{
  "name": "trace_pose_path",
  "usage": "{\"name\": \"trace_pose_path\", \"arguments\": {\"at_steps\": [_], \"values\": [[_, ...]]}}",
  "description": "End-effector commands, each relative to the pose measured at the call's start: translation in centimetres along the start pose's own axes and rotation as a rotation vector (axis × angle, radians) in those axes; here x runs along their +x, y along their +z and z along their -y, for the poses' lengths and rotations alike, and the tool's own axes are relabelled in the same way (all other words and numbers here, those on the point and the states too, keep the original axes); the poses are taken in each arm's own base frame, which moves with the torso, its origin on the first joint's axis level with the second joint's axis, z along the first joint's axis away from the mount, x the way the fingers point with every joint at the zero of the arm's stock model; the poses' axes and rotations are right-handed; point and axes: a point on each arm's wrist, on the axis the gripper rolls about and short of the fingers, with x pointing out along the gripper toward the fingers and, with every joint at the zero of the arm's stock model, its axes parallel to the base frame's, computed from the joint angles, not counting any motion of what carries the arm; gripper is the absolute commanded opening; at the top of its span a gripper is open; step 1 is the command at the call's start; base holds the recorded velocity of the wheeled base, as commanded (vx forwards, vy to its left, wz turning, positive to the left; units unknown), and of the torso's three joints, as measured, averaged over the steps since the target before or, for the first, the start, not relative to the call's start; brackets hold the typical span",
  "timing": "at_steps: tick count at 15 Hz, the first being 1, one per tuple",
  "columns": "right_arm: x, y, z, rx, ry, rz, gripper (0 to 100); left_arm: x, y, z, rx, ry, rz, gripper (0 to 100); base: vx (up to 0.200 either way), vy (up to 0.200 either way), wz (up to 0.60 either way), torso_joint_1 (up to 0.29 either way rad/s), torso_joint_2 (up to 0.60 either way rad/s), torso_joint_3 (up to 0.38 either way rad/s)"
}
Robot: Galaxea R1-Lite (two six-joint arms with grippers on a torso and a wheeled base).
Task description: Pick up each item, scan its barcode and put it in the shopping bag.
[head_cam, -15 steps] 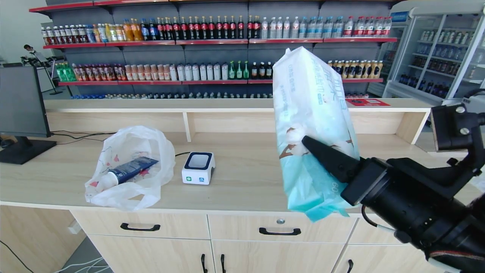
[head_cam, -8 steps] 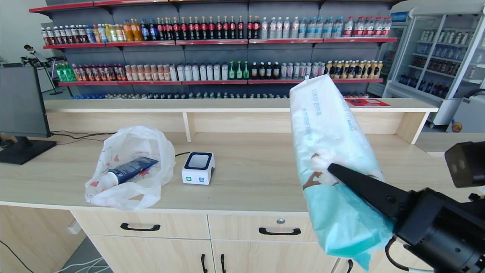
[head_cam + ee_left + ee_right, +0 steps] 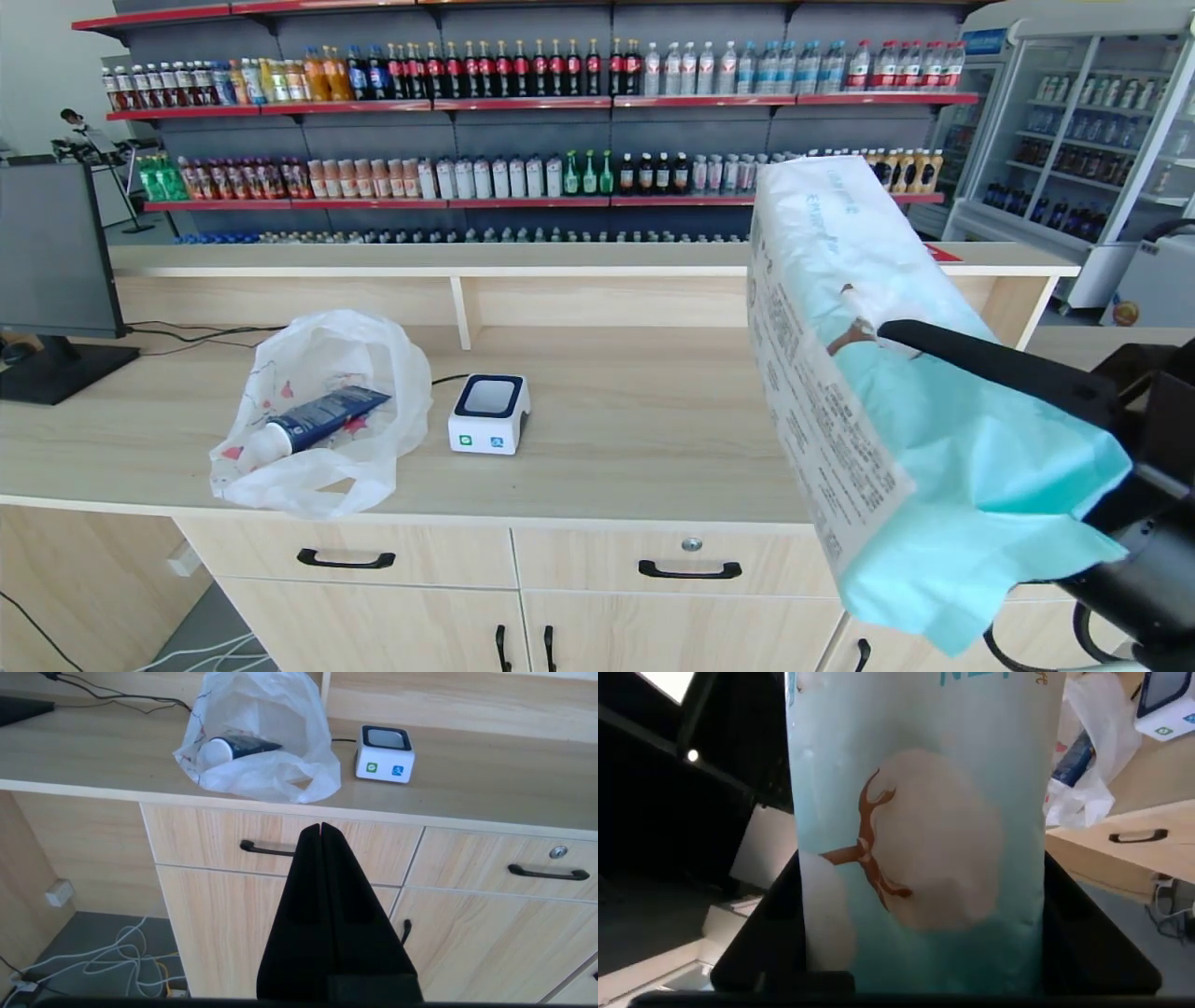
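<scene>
A white and teal soft pack [image 3: 840, 392] hangs tilted in the air over the counter's right end. My right gripper [image 3: 887, 331] is shut on it, with a black finger on each side of the pack [image 3: 915, 812]. The small white scanner [image 3: 489, 413] stands mid-counter. To its left lies the translucent shopping bag [image 3: 317, 411] with a dark blue tube [image 3: 322, 417] inside. My left gripper [image 3: 320, 831] is shut and holds nothing. It hangs below the counter edge, in front of the drawers, with the bag [image 3: 271, 728] and scanner [image 3: 384, 752] beyond it.
A monitor [image 3: 56, 252] stands at the counter's far left, with cables behind the bag. A raised wooden ledge [image 3: 560, 257] runs along the back of the counter. Bare wood lies between the scanner and the pack. Drawers with black handles [image 3: 689, 568] are below.
My right arm has carried the pack to the right and closer to the head camera. The pack has turned so that its printed side panel faces left. The bag, tube and scanner have not moved.
</scene>
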Motion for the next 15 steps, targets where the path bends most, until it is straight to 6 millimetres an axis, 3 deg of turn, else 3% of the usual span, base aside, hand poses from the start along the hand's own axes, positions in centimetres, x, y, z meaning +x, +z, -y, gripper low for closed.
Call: {"name": "trace_pose_path", "arguments": {"at_steps": [1, 3, 7, 11, 15], "values": [[-1.1, 0.1, -0.2, 0.056, 0.012, -0.009, 0, 0.0, 0.0, 0.0, 0.0, -0.001, 0.0, 0, 0.0, 0.0, 0.0, 0.0, 0.0, 0.0], [-2.2, 0.6, 0.0, 0.136, 0.023, -0.087, 0, 0.0, 0.0, 0.0, 0.005, -0.001, 0.0, 0, 0.0, 0.0, 0.0, 0.0, 0.0, 0.0], [-4.1, 1.3, -1.2, 0.467, 0.044, -0.305, 0, 0.0, 0.0, 0.0, 0.012, -0.003, 0.0, 0, 0.0, 0.0, 0.0, 0.0, 0.0, 0.0], [-3.4, 1.7, -0.1, 0.486, -0.008, -0.289, 0, 0.0, 0.0, 0.0, 0.011, -0.003, 0.0, 0, 0.0, 0.0, 0.0, 0.0, 0.0, 0.0], [-4.1, 1.4, 1.0, 0.604, -0.099, -0.546, 0, 0.0, 0.0, 0.0, 0.011, -0.001, 0.0, 0, 0.0, 0.0, 0.0, 0.0, 0.0, 0.0]]}}
